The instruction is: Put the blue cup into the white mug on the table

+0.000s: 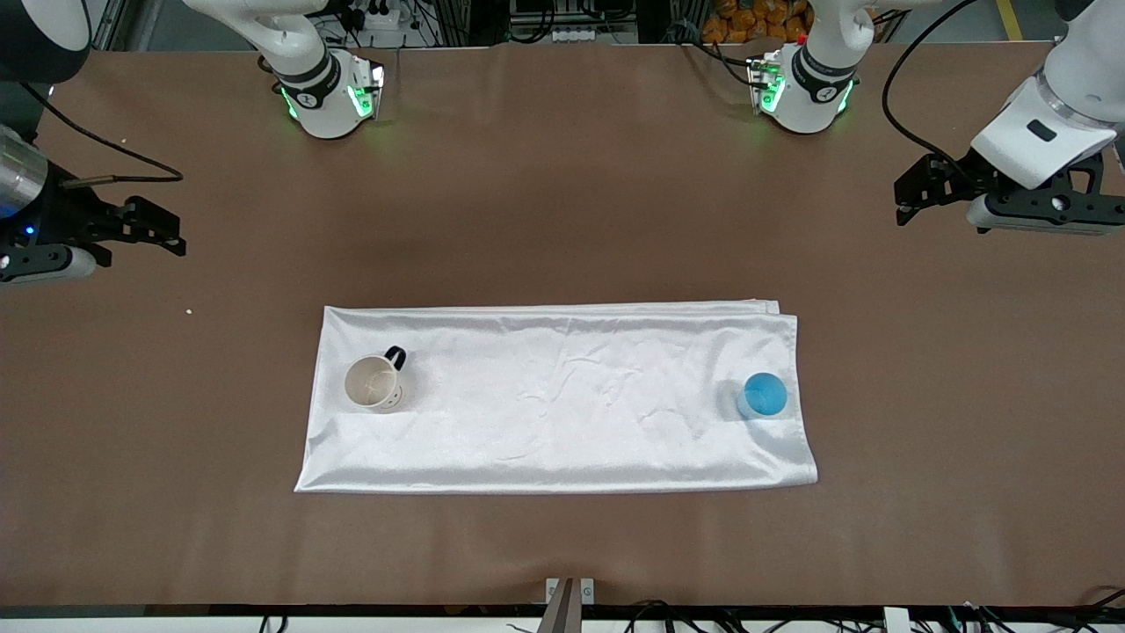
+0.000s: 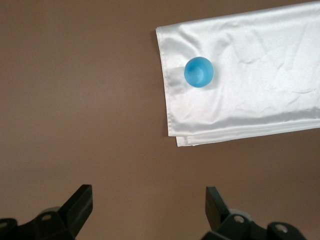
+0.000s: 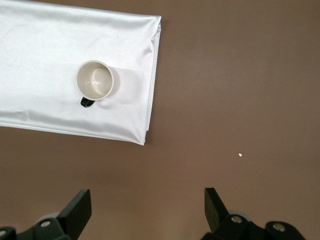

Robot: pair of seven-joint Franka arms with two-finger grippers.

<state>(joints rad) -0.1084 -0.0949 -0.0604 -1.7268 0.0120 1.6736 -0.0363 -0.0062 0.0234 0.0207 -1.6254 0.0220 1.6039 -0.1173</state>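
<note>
Cloth: white cloth (image 1: 562, 396) lies flat near the middle of the brown tabletop (image 1: 562, 193), bare tabletop all around it.
Blue cup: blue cup (image 1: 763, 395) stands upright on the cloth by the edge toward the left arm's end.
White mug: white mug (image 1: 374, 382) stands upright at the cloth's other end, well apart.
Left end effector: left end effector (image 2: 149, 205) hovers over bare tabletop, fingers spread, empty.
Right end effector: right end effector (image 3: 148, 205) hovers over bare tabletop, fingers spread, empty.
</note>
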